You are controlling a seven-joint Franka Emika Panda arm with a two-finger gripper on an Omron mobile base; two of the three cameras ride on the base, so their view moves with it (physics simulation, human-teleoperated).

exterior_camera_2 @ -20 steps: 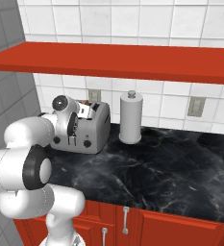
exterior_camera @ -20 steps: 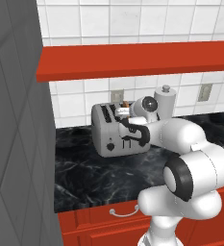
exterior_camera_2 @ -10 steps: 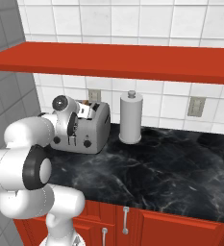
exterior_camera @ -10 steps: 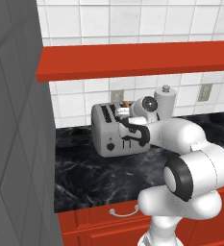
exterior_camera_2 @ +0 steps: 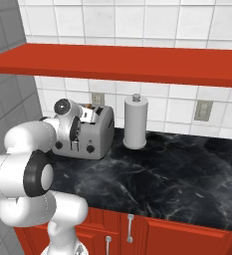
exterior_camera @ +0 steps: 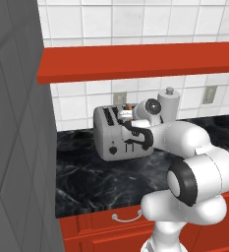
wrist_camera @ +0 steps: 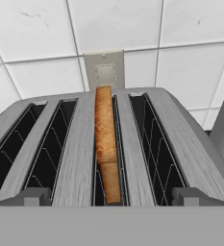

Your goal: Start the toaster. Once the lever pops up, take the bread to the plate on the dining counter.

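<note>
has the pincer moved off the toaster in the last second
No. The pincer still hangs open over the toaster, in the same spot against the paper towel roll behind.

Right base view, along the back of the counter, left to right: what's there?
Toaster with the bread standing in a slot → paper towel roll → wall outlet.

One toaster (exterior_camera: 117, 134), one bread (wrist_camera: 105, 139), seemingly two wall outlets (exterior_camera_2: 203, 110).

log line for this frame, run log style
phase: reach for bread | gripper: open, over toaster | bread: upright in third slot, not gripped
</note>
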